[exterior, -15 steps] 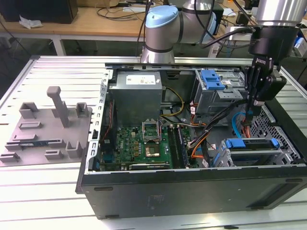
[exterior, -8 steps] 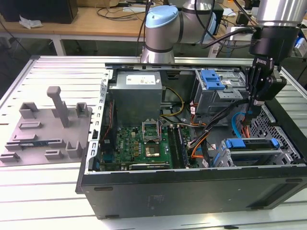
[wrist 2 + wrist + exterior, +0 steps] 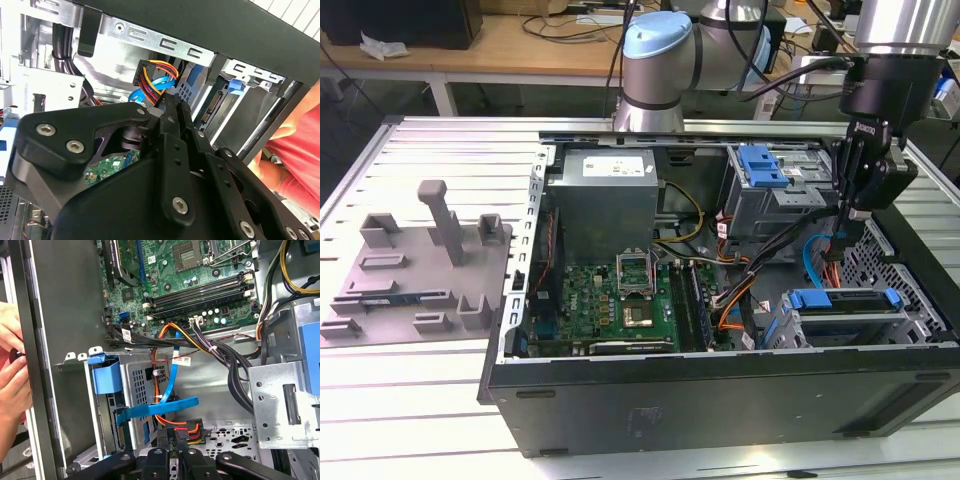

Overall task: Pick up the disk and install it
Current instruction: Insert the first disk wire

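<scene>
- The gripper (image 3: 844, 228) hangs low inside the open computer case (image 3: 720, 390), on the exterior view's right.
- Its fingers (image 3: 175, 131) are narrow, almost closed. In both wrist views their tips sit on a black plug (image 3: 184, 428) with red, yellow and orange wires. I think they pinch the plug, but the exact grip is hard to see.
- The disk (image 3: 848, 318) is not in the gripper. It sits in the metal slot at the case's near corner, with its blue frame around it. In the second wrist view its end with the socket (image 3: 216, 106) faces the fingers, near them but not touching.
- So I think the disk is in place and the job now is about the wires.
- A flat blue cable (image 3: 160, 407) crosses just beside the plug, and thick black cables (image 3: 235, 375) hang near it.
- To do this step well, the plug must stay straight and line up with the socket — a tilted plug can jam or bend.
- A slow, gentle move is best, because the wires pull back and can slip the plug out of the fingers.
- The blue cable must not get caught between plug and disk.
- A person's hands are outside the case wall, so the arm must stay well inside.
</scene>
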